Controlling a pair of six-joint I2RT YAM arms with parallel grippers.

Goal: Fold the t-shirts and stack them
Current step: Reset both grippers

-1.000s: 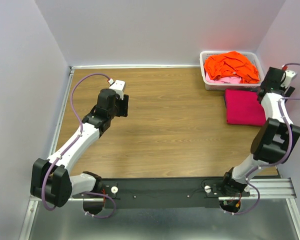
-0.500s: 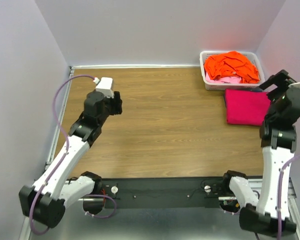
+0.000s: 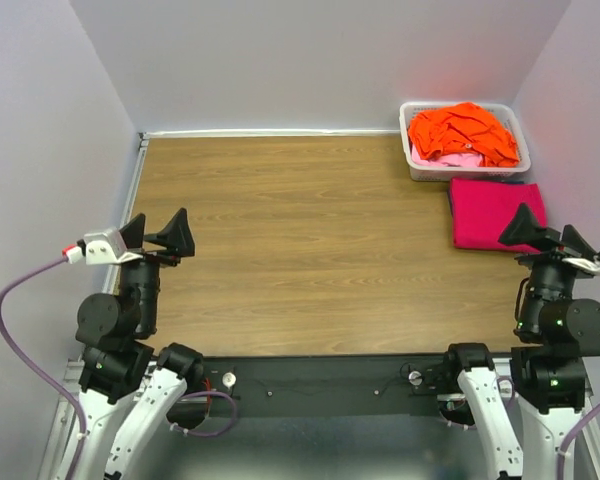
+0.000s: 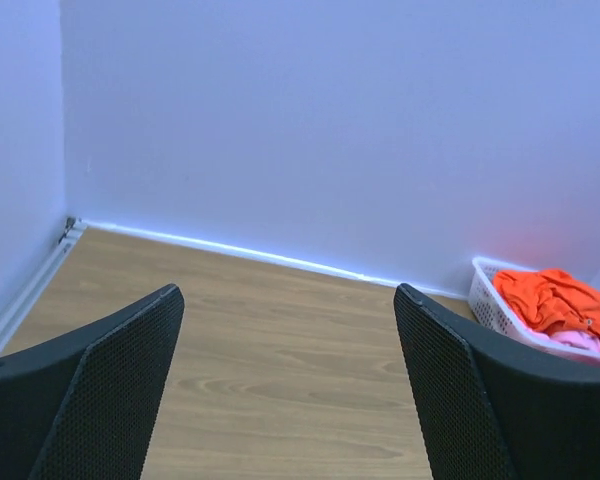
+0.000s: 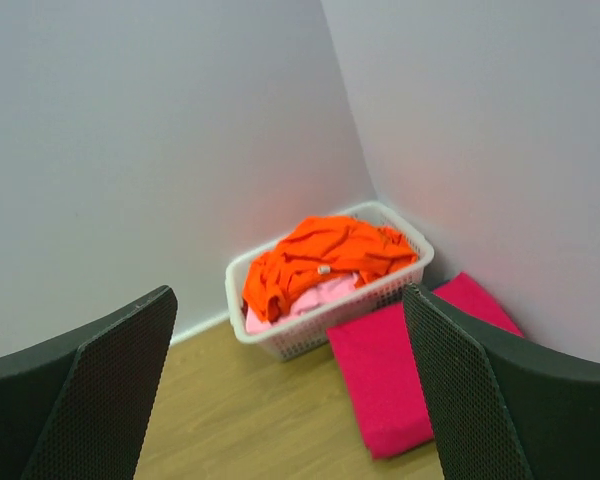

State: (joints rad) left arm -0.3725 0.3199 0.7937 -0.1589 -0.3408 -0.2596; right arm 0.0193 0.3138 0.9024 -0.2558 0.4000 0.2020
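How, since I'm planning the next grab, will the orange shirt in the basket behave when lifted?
Probably floppy: the orange t-shirt lies crumpled in soft folds, so it should drape. It is heaped over the pale pink shirt, which may drag along.

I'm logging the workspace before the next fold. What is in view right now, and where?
Magenta t-shirt: one, bright magenta, folded flat on the table just in front of the basket.
Orange t-shirts: number unclear, orange, a crumpled heap on top in the basket.
Pale pink cloth: one patch showing, pale pink, under the orange heap.
Basket: one, white, far right corner of the table.
Table: one, brown wood grain.
Walls: three, pale lilac, left, far and right.
Left arm: one, white and black, near left edge; jaws open, empty.
Right arm: one, white and black, near right edge; jaws open, empty.
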